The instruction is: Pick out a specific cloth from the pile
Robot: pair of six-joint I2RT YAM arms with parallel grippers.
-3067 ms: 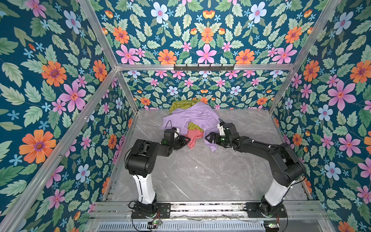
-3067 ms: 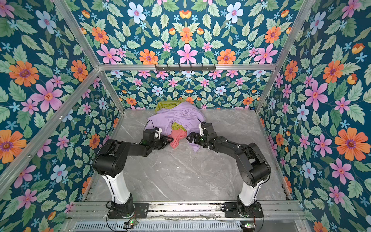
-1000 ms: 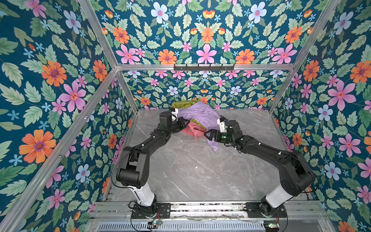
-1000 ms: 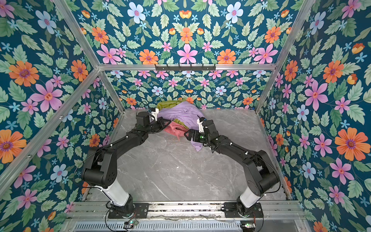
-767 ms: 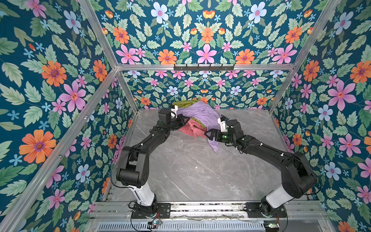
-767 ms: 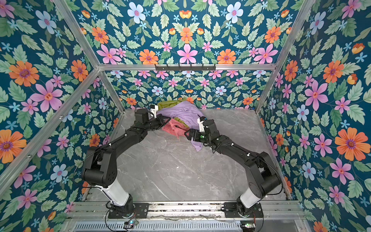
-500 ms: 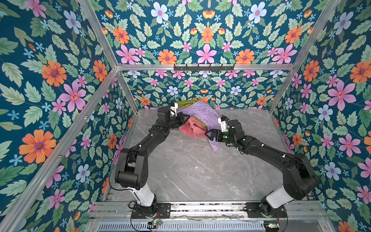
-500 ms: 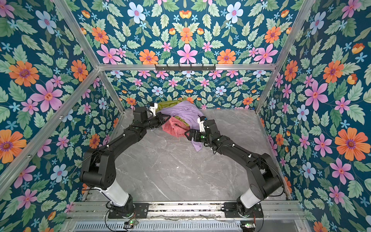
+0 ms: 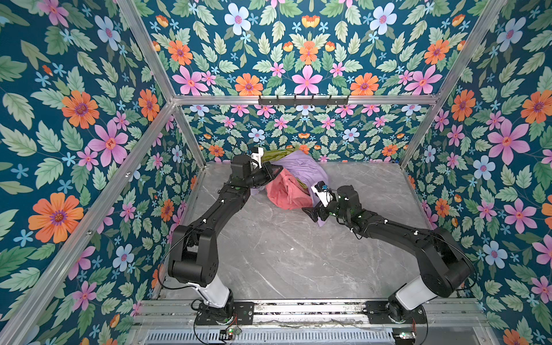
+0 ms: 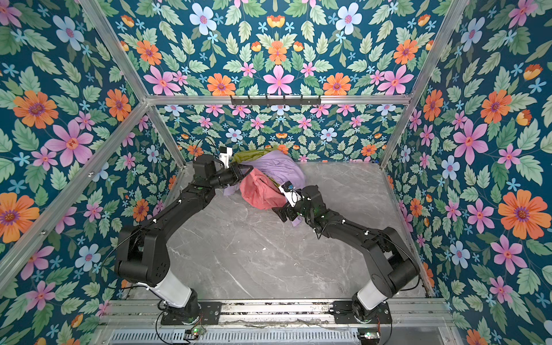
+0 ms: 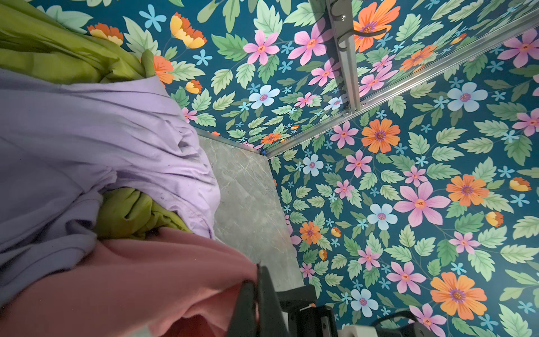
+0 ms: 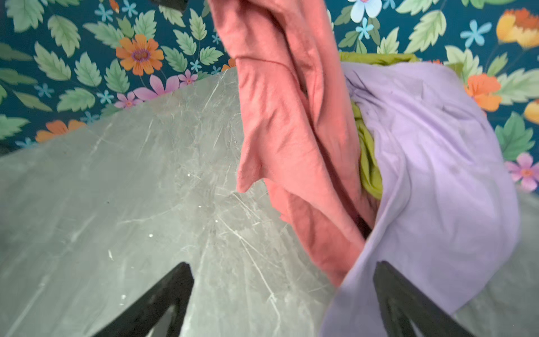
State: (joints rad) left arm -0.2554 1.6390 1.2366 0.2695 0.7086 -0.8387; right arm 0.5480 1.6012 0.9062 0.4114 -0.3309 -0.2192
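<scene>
The pile sits at the back of the marble table: a large lilac cloth (image 9: 301, 167) over an olive-green one (image 9: 273, 153). The salmon-pink cloth (image 9: 286, 192) (image 10: 260, 191) hangs from my left gripper (image 9: 276, 173) (image 10: 246, 171), which is raised at the pile's left side and shut on the cloth's upper edge (image 11: 204, 280). Its lower part still rests on the table against the lilac cloth. My right gripper (image 9: 310, 212) (image 12: 281, 264) is low at the pile's front right and open. A lilac flap (image 12: 408, 233) lies below one of its fingers (image 12: 390, 289).
Floral walls with aluminium posts close in the table (image 9: 283, 254) on three sides, and the pile lies near the back wall. A bar of hooks (image 9: 303, 100) runs high along the back wall. Bare marble spreads in front of the pile.
My left gripper has risen with the salmon-pink cloth, drawing more of it out from under the lilac one. The right arm has risen a little and turned its gripper.
</scene>
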